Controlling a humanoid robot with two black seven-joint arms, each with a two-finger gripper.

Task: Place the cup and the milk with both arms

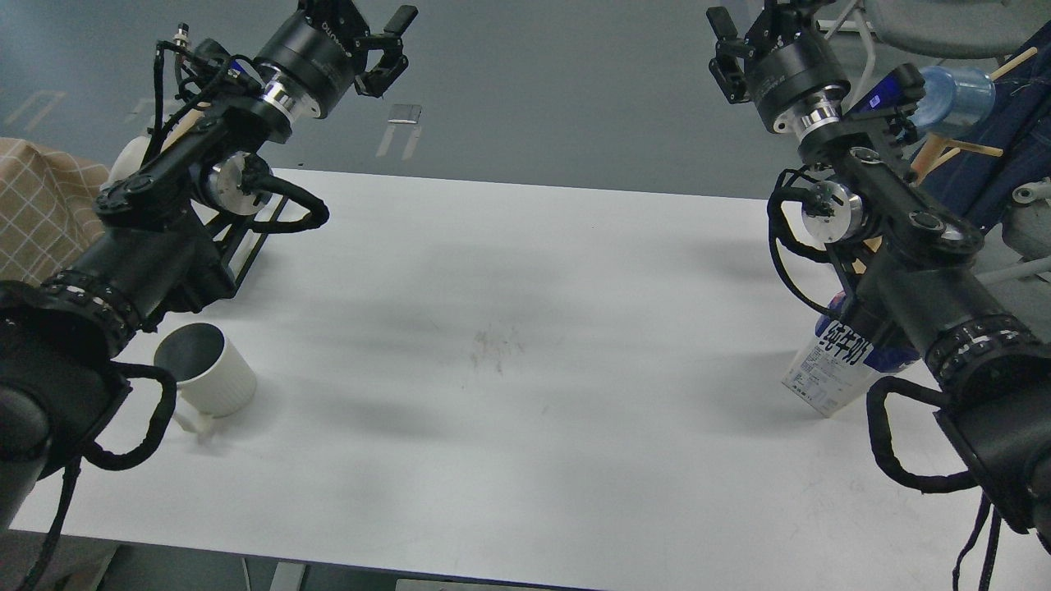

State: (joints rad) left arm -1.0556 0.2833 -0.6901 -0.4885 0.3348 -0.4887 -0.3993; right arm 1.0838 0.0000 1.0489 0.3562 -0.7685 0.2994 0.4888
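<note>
Cup and milk both sit on the white table [525, 271], far apart, neither one held. Table is the biggest thing, fills most of the view, faint scuff marks near its middle.

Left arm [139, 254] comes in from the left edge and rises toward the top; right arm [911, 271] comes in from the right edge and does the same. Both are black with looped cables.

Left gripper [374, 37] is raised high over the table's far left corner, fingers spread apart, nothing between them. Right gripper [751, 33] is up at the top right, past the table's far edge; one finger shows clearly on the left side, the rest is cut by the frame top, appears parted and empty.

Plaid tan cloth [37, 209] at the left edge, off the table. Black frame stand [250, 242] on the table's far left, partly behind the left arm. Translucent blue cup [956, 94] off the table at upper right, behind the right arm.

Milk [829, 373] stands near the table's right edge, carton tilted in the view, white lower part with printed characters showing, upper part hidden under the right arm.

Cup [205, 373] stands upright near the front left of the table, just beside the left forearm, white wall, dark inside, small handle pointing toward the near edge.
</note>
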